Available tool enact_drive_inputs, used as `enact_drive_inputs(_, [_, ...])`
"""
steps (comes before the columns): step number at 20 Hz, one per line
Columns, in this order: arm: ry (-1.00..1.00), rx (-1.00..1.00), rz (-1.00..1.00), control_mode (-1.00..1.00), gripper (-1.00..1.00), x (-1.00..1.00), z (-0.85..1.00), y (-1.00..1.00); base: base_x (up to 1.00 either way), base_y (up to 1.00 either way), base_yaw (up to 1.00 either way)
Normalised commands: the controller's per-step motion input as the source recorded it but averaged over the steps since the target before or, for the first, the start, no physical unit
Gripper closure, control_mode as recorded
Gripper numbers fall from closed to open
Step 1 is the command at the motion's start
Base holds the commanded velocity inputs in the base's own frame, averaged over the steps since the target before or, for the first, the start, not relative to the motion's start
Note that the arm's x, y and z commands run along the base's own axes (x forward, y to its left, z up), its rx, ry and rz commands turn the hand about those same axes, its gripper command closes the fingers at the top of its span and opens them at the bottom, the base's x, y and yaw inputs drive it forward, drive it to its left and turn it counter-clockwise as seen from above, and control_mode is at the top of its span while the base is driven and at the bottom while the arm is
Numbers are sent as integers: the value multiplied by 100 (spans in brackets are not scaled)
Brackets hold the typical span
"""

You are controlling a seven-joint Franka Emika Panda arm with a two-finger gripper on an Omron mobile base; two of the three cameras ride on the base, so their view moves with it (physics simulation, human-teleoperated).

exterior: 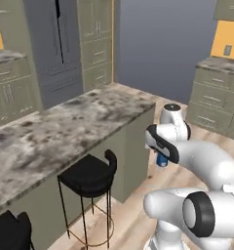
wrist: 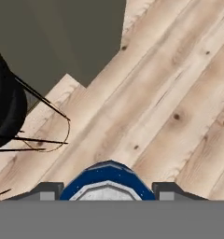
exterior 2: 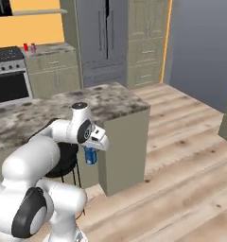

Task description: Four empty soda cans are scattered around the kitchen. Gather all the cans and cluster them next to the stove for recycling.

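One blue can (exterior 2: 91,155) is clamped in the jaws, hanging below the gripper (exterior 2: 91,152) over the wood floor (exterior 2: 181,156), just off the end of the island counter (exterior 2: 113,101) and beside a black stool (exterior: 89,175). Two more cans, red (exterior 2: 25,47) and purple (exterior 2: 33,47), sit on the far counter right of the stove (exterior 2: 9,75). Judgement: keep the grip steady, carry upright, swing wide of the island corner, set down next to those two.

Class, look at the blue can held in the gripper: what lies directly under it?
Under the blue can, held in the gripper, lies bare wood plank floor; a black stool stands off to one side. The floor right beneath the can is clear.
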Motion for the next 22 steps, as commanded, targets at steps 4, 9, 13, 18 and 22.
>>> enact_drive_inputs(4, [0, 0, 0, 100, 100, 0, 0, 0, 4, -9, -81])
enact_drive_inputs(9, [0, 0, 0, 100, 100, 0, 0, 0, 52, -23, -22])
enact_drive_inputs(13, [0, 0, 0, 100, 100, 0, 0, 0, 74, -31, 0])
enact_drive_inputs(18, [0, 0, 0, 100, 100, 0, 0, 0, 75, -29, 0])
enact_drive_inputs(22, [0, 0, 0, 100, 100, 0, 0, 0, 75, -29, 0])
